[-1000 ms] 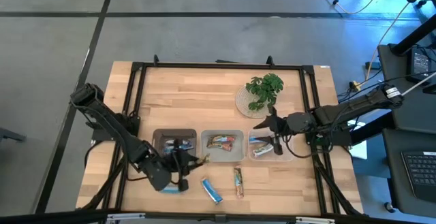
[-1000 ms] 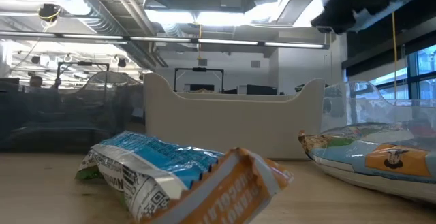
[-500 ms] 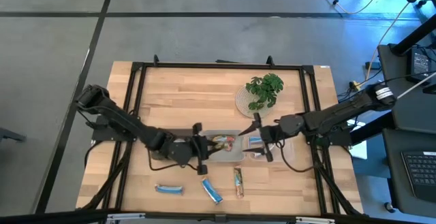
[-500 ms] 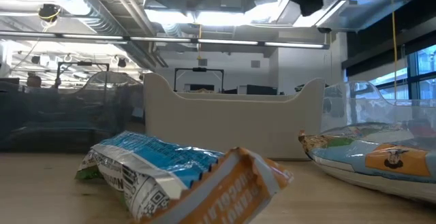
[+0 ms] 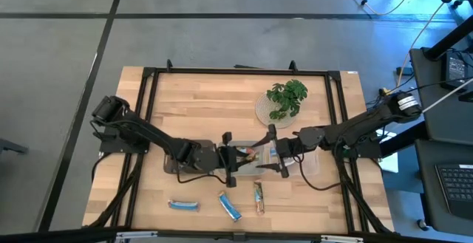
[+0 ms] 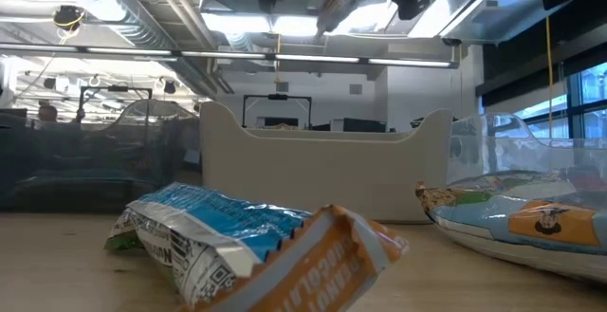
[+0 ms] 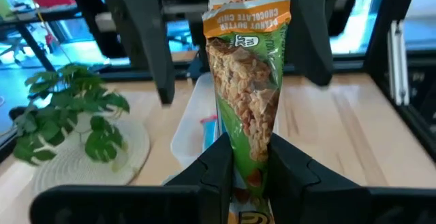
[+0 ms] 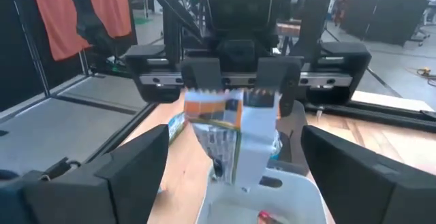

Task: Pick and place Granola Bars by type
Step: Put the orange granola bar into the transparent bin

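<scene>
My left gripper point(image 5: 235, 158) is over the middle tray, shut on a green-and-orange granola bar point(image 7: 246, 67). The bar sticks out toward my right gripper point(image 5: 276, 152). That gripper is wide open, with one finger on each side of the bar's free end point(image 8: 221, 125) and touching nothing. Two blue bars point(image 5: 182, 204) point(image 5: 230, 206) and a brown bar point(image 5: 259, 196) lie flat on the table near its near edge. In the left wrist view another blue bar point(image 7: 209, 132) lies in the right tray point(image 7: 187, 125). My left gripper pinches the green-and-orange bar by one end point(image 7: 246, 166) between its two fingers. The fingers come level from the table's left and lie along the bar. The bar is lifted clear above the trays, and its orange end point(image 7: 245, 16) points at my right gripper.
A leafy plant on a round plate point(image 5: 284, 99) stands at the far side, behind the trays. The right tray's rim point(image 5: 312, 162) shows beside my right arm; both arms cover the other trays. A black frame point(image 5: 236, 71) runs round the table. Bare wood lies far left.
My left gripper has moved from the table's near left toward the right, to the middle tray, and now holds the green-and-orange bar raised there. A blue bar now lies uncovered where that gripper was. My right gripper has moved toward the table's left, up to the bar.
</scene>
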Robot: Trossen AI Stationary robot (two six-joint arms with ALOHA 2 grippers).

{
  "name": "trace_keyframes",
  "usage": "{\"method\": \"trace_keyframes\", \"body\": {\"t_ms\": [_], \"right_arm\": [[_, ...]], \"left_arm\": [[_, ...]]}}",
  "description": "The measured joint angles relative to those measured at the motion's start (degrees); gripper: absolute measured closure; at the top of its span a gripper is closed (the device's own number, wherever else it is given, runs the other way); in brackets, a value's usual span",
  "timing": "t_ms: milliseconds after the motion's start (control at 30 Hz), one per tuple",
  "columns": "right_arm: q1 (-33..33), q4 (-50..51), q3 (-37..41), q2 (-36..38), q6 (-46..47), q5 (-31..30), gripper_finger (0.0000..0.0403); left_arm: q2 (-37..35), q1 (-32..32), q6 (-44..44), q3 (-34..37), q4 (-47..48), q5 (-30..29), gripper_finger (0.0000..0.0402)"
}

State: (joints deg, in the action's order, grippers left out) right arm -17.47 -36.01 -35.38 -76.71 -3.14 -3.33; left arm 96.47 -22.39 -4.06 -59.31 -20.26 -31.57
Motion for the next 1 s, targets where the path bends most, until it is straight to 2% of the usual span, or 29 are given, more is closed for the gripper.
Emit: {"method": "trace_keyframes", "body": {"t_ms": [167, 300, 800, 1000], "right_arm": [[0.00, -2.49, 0.02, -1.76, 0.00, -0.01, 0.0085], [0.00, -4.09, -0.14, -2.58, 0.00, 0.00, 0.0115], [0.00, -4.02, -0.46, -3.08, -0.59, -0.13, 0.0287], [0.02, -3.84, -0.46, -3.10, -1.69, -0.13, 0.0307]], "left_arm": [[0.21, 0.06, 1.84, 0.00, -2.17, -0.02, 0.0341], [0.21, 0.09, 1.89, 0.00, -2.32, -0.26, 0.0341], [0.21, 0.00, 1.87, 0.00, -2.29, -0.35, 0.0336], [0.21, -0.14, 1.87, 0.00, -1.52, -0.29, 0.0329]]}}
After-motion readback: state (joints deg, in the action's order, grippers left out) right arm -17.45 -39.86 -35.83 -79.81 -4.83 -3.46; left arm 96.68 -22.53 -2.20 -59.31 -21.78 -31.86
